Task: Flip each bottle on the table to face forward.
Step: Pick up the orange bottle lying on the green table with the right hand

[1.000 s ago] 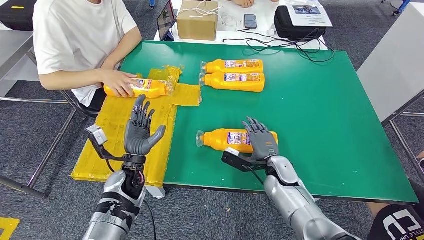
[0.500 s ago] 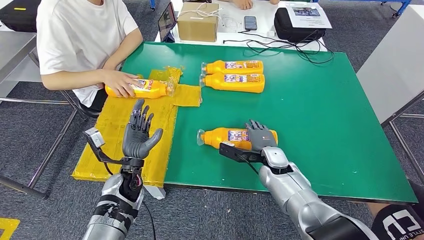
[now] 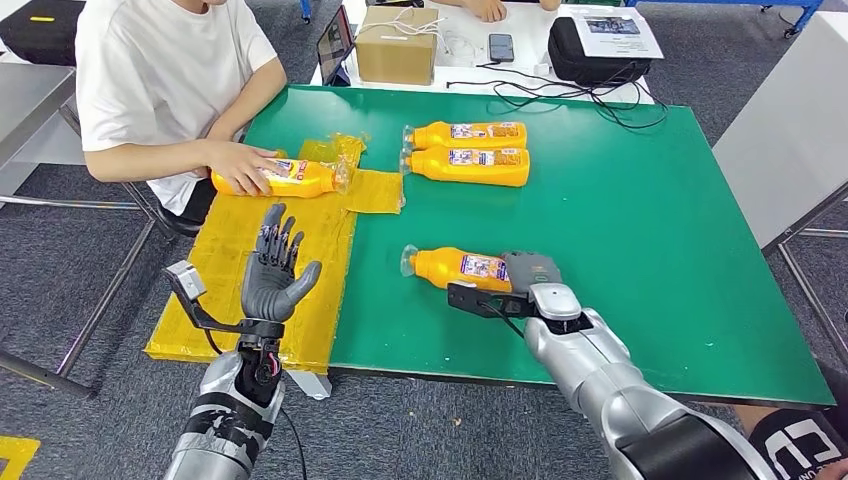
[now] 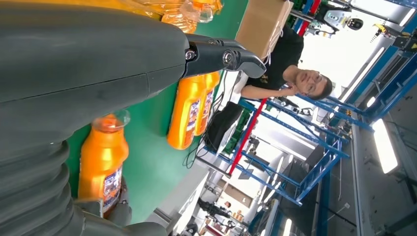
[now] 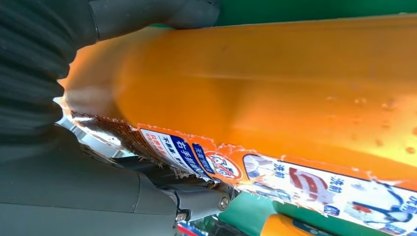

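- The right hand (image 3: 528, 272) has its fingers (image 5: 147, 14) clenched around the base end of the near orange bottle (image 3: 458, 268), grasping it; the bottle lies on its side on the green bench (image 3: 640, 230), slightly angled, cap toward the robot's left, label partly up
- The right wrist view shows the orange body and the torn edge of its blue-and-white label pressed against the palm
- The left hand (image 3: 274, 268) is raised over the yellow sheet (image 3: 225, 270) at the bench's left edge, fingers (image 3: 272, 234) released and spread, holding nothing
- Two more bottles (image 3: 468, 152) lie side by side, touching, at the far part of the bench, labels up
- A person in a white shirt (image 3: 160, 70) rests a hand (image 3: 243, 165) on a fourth bottle (image 3: 290, 178) on the yellow sheet
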### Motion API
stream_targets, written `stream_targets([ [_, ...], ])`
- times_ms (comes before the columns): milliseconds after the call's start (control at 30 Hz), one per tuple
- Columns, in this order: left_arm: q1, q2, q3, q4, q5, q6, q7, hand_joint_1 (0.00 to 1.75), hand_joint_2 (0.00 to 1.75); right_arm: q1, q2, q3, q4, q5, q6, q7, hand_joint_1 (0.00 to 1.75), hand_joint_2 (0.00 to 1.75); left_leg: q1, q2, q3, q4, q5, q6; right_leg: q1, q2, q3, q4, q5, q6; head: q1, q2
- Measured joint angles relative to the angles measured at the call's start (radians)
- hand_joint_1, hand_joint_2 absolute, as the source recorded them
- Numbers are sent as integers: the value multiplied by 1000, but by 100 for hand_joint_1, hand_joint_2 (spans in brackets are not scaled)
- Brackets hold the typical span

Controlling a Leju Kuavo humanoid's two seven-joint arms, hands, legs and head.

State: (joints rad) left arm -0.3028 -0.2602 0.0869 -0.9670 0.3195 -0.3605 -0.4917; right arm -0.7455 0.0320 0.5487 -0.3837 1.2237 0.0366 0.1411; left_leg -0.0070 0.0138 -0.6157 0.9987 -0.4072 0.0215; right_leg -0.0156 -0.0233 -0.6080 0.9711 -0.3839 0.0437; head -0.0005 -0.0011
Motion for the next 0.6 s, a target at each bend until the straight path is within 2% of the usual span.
stream_targets([
  [100, -2, 0, 2, 6, -6, -4, -3, 0, 175, -2, -1, 0, 5, -16, 12, -12, 175, 175, 0, 0, 0, 0, 0, 0, 0, 0, 0, 0, 0, 0, 0, 0],
  [200, -1, 3, 4, 10, -7, -13, -9, 0, 175, 1, -3, -15, 8, -83, 1, -98, 175, 175, 0, 0, 0, 0, 0, 0, 0, 0, 0, 0, 0, 0, 0, 0],
  [267, 7, 5, 5, 8, -4, -16, -11, 0, 175, 16, -3, -38, 7, -139, -60, -171, 175, 175, 0, 0, 0, 0, 0, 0, 0, 0, 1, 0, 0, 0, 0, 0],
  [400, 50, 5, 8, -26, 10, 0, 6, 0, 175, 60, 15, -83, -12, -224, -191, -252, 175, 175, 0, 3, 1, 0, -3, -2, 1, 3, 0, 0, 0, 0, 0, 0],
  [500, 75, 0, 9, -47, 16, 25, 19, 0, 175, 93, 30, -127, -44, -307, -223, -334, 175, 175, 1, 6, 2, 0, -3, -2, 1, 5, 0, 0, 0, 0, 0, 0],
  [600, 88, -5, 8, -58, 17, 35, 21, 0, 175, 116, 42, -155, -69, -335, -226, -358, 175, 175, 1, 6, 2, 0, -3, -2, 2, 5, -1, 0, 0, 0, 0, 0],
])
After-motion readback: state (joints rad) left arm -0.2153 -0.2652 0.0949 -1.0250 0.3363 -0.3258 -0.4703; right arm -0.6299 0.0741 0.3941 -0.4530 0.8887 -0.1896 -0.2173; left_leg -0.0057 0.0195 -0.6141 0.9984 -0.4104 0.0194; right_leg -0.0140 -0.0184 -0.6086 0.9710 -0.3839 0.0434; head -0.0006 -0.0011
